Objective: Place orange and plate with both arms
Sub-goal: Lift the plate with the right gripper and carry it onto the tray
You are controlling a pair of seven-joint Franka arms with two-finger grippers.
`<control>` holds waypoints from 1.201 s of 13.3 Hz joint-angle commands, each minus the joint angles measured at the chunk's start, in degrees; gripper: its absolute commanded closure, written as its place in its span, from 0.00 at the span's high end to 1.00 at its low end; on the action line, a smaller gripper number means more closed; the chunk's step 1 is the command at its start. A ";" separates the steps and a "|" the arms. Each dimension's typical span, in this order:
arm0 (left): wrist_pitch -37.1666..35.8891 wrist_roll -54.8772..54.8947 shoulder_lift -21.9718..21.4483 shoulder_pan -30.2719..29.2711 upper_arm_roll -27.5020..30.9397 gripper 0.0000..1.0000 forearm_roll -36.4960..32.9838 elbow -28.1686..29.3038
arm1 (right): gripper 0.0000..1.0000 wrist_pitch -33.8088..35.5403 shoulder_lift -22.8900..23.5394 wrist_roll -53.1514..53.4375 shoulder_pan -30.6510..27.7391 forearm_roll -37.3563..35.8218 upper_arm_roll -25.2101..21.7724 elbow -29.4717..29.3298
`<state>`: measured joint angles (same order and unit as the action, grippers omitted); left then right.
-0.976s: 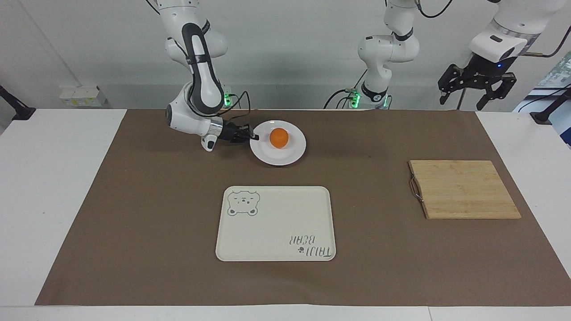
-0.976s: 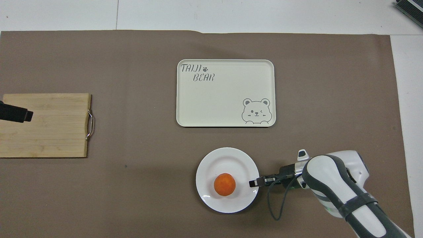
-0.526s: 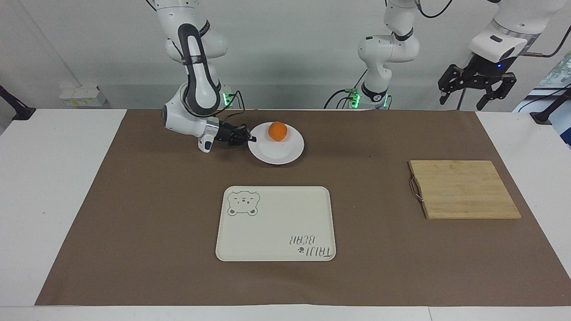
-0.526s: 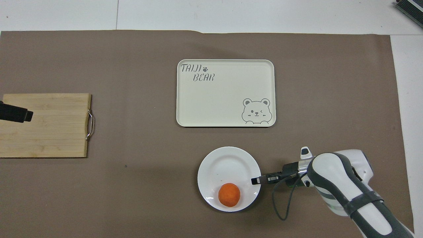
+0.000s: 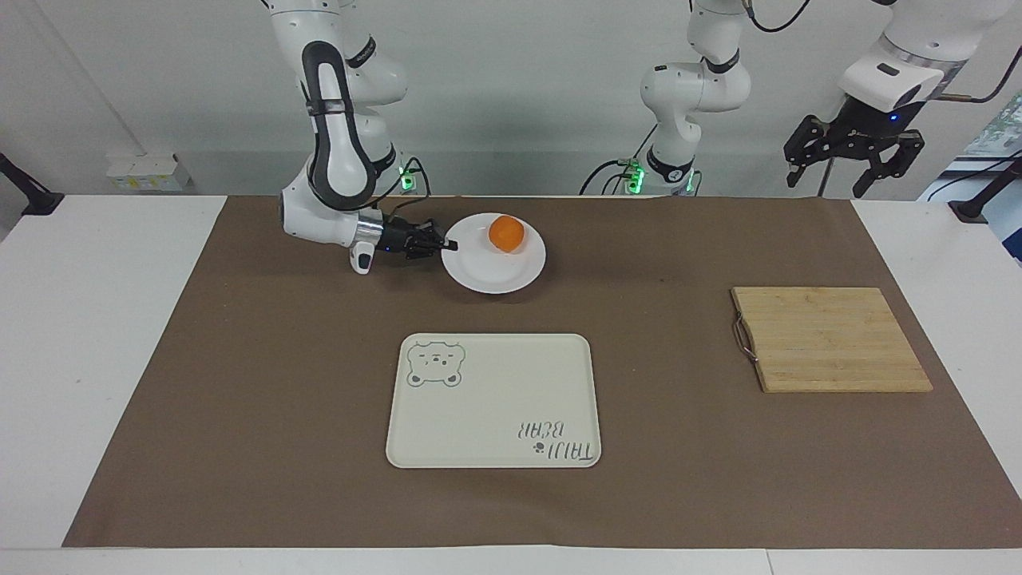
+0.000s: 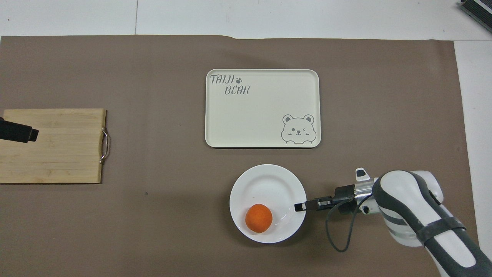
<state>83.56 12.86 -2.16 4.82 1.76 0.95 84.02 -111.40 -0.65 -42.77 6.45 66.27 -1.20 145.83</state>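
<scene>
bare mat between plate [image 5: 493, 271] and tray [image 5: 493, 399], cutting board [image 5: 830, 339] well aside

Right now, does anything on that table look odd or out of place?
One thing: the orange is not in the middle of the plate but up against the rim nearest the robots, as if the plate were tipped. The right gripper is shut on the plate's edge. Nothing looks spilled or broken.
</scene>
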 commanded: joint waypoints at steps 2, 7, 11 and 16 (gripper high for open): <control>-1.29 0.59 0.05 -0.77 -0.71 1.00 -1.04 -1.05 | 0.00 2.67 0.91 -2.23 -1.87 3.42 0.23 -2.47; -1.29 0.59 0.05 -0.86 -0.62 1.00 -1.04 -1.05 | 0.00 4.52 2.66 -1.53 -2.84 5.35 0.23 -5.63; -1.29 0.59 0.05 -0.86 -0.71 1.00 -1.04 -1.05 | 0.00 5.32 6.87 4.35 -3.81 5.45 0.14 -13.09; -1.29 0.59 0.05 -0.86 -0.62 1.00 -1.13 -1.05 | 0.00 5.05 11.54 11.03 -3.81 5.18 0.14 -21.45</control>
<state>83.55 12.86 -2.16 4.82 1.76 0.95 84.02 -108.13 8.28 -34.05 3.30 70.12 -1.27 128.36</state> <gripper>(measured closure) 0.000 0.947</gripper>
